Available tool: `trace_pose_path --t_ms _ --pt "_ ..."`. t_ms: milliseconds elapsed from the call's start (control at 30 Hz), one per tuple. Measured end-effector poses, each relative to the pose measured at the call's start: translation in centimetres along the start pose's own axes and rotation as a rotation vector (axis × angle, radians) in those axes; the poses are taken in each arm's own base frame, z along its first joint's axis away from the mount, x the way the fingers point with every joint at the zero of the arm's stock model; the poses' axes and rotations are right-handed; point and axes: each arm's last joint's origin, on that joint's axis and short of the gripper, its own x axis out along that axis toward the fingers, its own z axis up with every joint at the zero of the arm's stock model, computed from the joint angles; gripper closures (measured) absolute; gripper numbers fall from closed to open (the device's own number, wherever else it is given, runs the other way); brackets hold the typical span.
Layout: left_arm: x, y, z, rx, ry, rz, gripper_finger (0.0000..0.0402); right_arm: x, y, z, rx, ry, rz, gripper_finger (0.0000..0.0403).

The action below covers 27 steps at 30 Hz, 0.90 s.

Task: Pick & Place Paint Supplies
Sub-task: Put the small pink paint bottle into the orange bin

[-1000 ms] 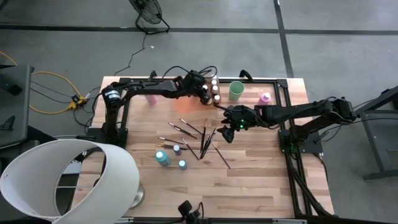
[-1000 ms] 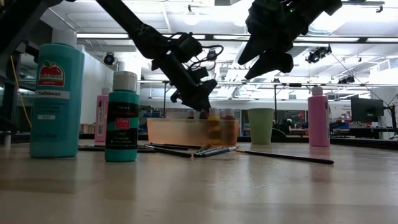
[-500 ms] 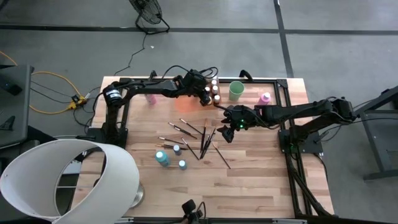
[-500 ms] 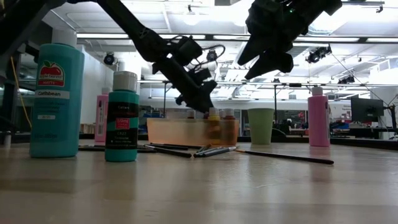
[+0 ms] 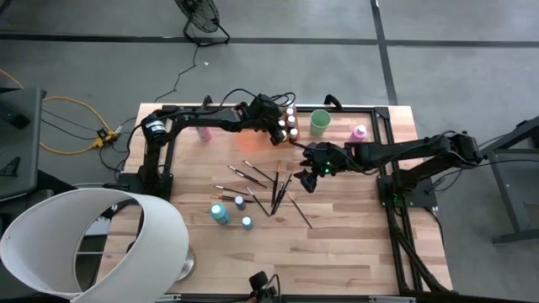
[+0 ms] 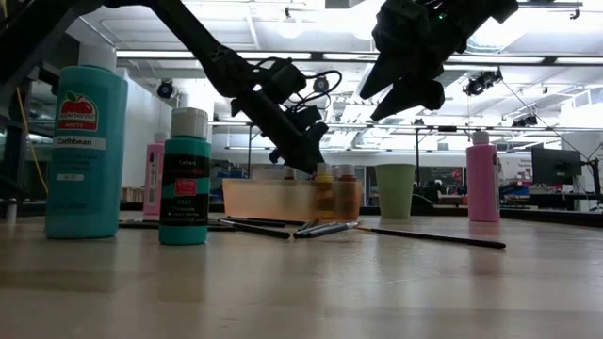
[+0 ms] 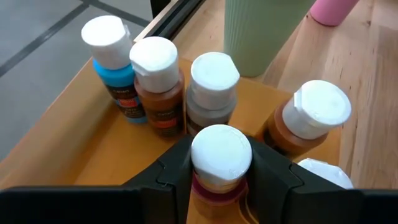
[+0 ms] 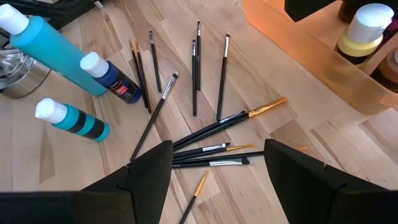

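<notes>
High view looks straight down; low view skims the wooden table (image 6: pixel 301 282); wrist views sit close. All share the translucent orange rectangular tray (image 5: pixel 257 140).

My table (image 5: pixel 354 244) is light wood planks on a grey concrete floor (image 5: pixel 455 67) with dark seam lines. Floor fan (image 5: pixel 200 21) at 11 o'clock, yellow cable (image 5: pixel 67 105) coiled at 9. Big white lampshade (image 5: pixel 84 244) at 7 o'clock. Across the table: open ceiling with strip lights (image 6: pixel 283 56), white column (image 6: pixel 99 52) at left, a monitor (image 6: pixel 556 169) far right.
</notes>
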Motion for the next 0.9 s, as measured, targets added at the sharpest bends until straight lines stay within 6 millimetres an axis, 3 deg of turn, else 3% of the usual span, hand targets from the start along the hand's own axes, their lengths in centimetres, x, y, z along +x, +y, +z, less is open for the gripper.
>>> trace_pose_path --t_ms 700,900 --pt "-0.1 -0.1 0.4 -0.024 0.027 0.0 0.025 0.0 0.0 0.0 -0.003 0.001 0.0 0.0156" --pt "-0.5 -0.1 1.7 -0.006 0.037 0.0 0.0198 0.0 0.0 0.0 -0.003 0.001 0.0 0.0156"
